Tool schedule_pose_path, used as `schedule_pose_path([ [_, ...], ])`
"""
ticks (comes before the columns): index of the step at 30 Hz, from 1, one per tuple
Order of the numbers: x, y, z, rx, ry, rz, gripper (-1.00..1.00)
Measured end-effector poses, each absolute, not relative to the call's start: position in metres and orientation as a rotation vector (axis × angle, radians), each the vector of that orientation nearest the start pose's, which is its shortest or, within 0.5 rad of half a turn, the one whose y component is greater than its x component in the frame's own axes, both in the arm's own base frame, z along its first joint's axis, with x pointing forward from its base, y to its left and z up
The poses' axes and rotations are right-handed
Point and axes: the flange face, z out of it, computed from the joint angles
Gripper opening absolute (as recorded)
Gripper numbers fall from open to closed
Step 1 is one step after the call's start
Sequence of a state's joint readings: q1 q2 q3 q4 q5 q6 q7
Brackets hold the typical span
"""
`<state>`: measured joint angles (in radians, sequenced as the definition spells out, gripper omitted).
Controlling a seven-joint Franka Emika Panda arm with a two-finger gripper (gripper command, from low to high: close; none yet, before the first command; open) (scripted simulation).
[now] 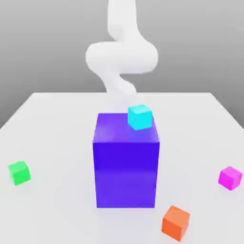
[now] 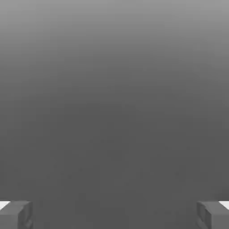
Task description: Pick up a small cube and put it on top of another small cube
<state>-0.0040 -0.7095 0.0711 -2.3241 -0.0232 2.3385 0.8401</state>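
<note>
Outside, small cube (image 1: 230, 177); gripper (image 2: 114, 214) agape.

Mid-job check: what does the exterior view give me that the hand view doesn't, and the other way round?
Exterior view: the white arm behind a big blue block on the table, a cyan cube at the block's top, and a green cube, pink cube and orange cube apart on the table.
Hand view: the end effector, open, its fingertips wide apart with nothing between them.
Shared: a plain grey backdrop.
</note>
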Motion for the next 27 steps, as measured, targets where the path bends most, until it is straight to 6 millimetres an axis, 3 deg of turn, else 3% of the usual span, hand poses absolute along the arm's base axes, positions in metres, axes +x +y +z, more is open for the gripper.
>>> schedule_pose_path([
  [3, 0.413, 0.077, 0.612, -2.647, 0.98, -0.892, 0.0],
  [6, 0.433, 0.119, 0.554, -2.752, 0.929, -0.809, 0.0],
  [12, 0.438, 0.198, 0.432, -2.932, 0.781, -0.619, 0.0],
  [16, 0.416, 0.246, 0.353, -3.024, 0.656, -0.471, 0.0],
  [20, 0.369, 0.297, 0.282, -3.092, 0.483, -0.303, 0.0],
  [25, 0.301, 0.333, 0.208, -3.126, 0.333, -0.066, 0.0],
  [27, 0.285, 0.341, 0.189, -3.124, 0.302, -0.017, 0.0],
])
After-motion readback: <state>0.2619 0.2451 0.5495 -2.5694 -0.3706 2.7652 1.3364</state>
